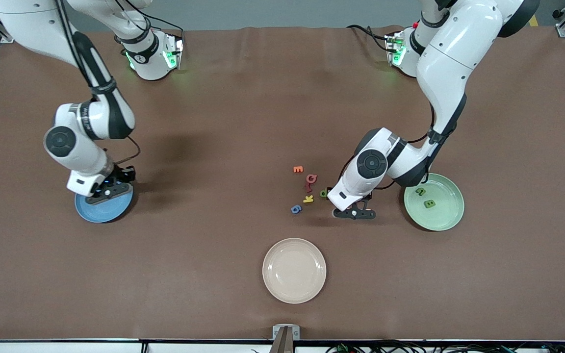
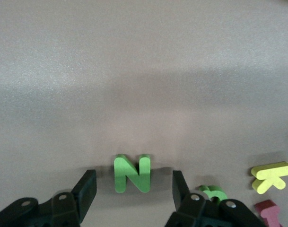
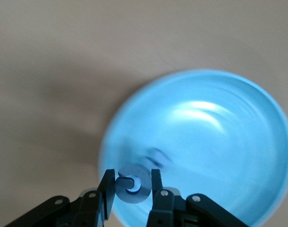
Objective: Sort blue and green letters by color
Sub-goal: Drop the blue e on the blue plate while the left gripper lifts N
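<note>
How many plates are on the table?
3: a blue plate under the right arm's hand, a green plate by the left arm, and a cream plate nearest the front camera.

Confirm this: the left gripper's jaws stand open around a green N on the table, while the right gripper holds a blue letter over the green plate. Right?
Not quite. The right gripper holds its blue letter over the blue plate, as the right wrist view shows. The left gripper does stand open around the green N.
</note>
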### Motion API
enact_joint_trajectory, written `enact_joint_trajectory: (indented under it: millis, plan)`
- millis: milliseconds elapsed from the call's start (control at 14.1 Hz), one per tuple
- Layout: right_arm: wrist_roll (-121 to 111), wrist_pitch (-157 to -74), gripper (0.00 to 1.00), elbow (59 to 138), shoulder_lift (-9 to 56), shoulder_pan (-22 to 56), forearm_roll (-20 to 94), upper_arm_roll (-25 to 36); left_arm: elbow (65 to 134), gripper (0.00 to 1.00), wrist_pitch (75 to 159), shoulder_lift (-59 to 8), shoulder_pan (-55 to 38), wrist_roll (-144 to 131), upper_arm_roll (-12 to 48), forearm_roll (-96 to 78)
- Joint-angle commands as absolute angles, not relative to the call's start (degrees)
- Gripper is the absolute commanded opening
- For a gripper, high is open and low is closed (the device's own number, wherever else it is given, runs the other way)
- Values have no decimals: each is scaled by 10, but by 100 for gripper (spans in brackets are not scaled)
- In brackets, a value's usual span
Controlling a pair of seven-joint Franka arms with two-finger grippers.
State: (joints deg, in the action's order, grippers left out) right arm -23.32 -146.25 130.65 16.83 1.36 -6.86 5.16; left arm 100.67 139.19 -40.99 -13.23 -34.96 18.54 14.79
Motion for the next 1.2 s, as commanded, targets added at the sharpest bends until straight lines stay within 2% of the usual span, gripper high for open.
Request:
enact_joint_trajectory:
  millis: [0,71,141,424,707,919,1131]
  plan:
    - [-317,-1482,14,1324,156,-53,-71,37,995,72,1389,-416,-133,-359,185,161]
    - [-338,-1482,44,1321,157,-62,-71,37,995,69,1389,-417,-133,-359,185,161]
    - [-349,-1482,99,1318,158,-68,-69,37,995,66,1389,-417,-134,-358,181,161]
    - [-346,-1470,100,1307,156,-67,-67,35,994,52,1390,-419,-133,-358,180,161]
    - [-274,-1330,100,1242,152,-31,22,6,987,39,1390,-425,-133,-359,178,160]
    - [-89,-1286,100,1199,152,62,27,4,985,28,1390,-425,-132,-376,178,159]
    - [158,-1235,100,1109,165,184,28,5,983,19,1390,-418,-120,-394,178,161]
